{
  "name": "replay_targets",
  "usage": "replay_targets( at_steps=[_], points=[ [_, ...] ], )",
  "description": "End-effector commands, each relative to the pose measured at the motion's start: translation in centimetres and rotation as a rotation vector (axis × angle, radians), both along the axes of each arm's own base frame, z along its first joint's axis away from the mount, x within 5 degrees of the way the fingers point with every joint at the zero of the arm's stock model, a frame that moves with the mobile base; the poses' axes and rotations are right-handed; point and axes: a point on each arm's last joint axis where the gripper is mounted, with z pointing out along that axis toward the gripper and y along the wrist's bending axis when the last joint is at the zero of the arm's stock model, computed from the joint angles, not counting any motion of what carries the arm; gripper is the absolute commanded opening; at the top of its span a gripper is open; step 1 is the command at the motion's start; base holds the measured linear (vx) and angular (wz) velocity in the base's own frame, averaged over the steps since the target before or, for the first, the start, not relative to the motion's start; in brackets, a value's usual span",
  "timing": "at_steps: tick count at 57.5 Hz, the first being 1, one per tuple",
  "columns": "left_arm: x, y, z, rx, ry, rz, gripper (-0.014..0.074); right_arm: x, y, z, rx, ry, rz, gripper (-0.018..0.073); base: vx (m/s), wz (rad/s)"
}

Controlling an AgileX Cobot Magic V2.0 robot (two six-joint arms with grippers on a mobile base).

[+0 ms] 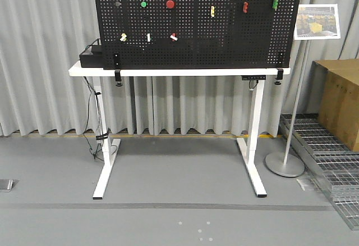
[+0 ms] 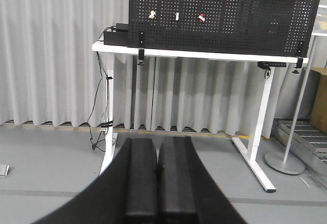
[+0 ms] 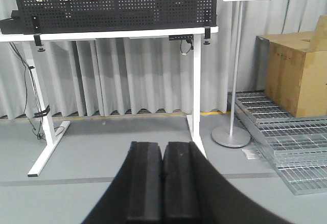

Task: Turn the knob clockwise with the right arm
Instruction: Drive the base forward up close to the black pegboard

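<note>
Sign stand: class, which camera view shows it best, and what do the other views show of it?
The exterior front-facing view: the sign stand appears whole, with picture panel, pole and round base. The right wrist view cuts off the panel's top. The left wrist view shows mainly pole and base at its right edge.

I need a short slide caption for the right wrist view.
Closed right gripper faces the pegboard standing on a white table.

I count one pegboard (image 1: pixel 196 49), one white table (image 1: pixel 168 72), two round red knobs (image 1: pixel 170 4), one cardboard box (image 1: pixel 339 100), one sign stand (image 1: pixel 284 164)
</note>
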Motion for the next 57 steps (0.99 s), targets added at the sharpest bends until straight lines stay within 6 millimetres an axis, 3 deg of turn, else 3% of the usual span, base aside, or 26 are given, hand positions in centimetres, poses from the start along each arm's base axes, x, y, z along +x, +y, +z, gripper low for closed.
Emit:
replay_targets(
  at_steps=[1, 57],
  points=[
    [0.01, 0.10, 0.30, -0.020, -0.068, 0.011, -0.0006, -0.05, 0.04, 0.63, -0.021, -0.086, 0.003, -0.0009, 0.00, 0.01],
    [0.01, 0.10, 0.30, -0.020, -0.068, 0.011, -0.0006, -0.05, 0.04, 0.63, -0.021, -0.086, 0.003, -0.0009, 0.02, 0.00]
  ],
)
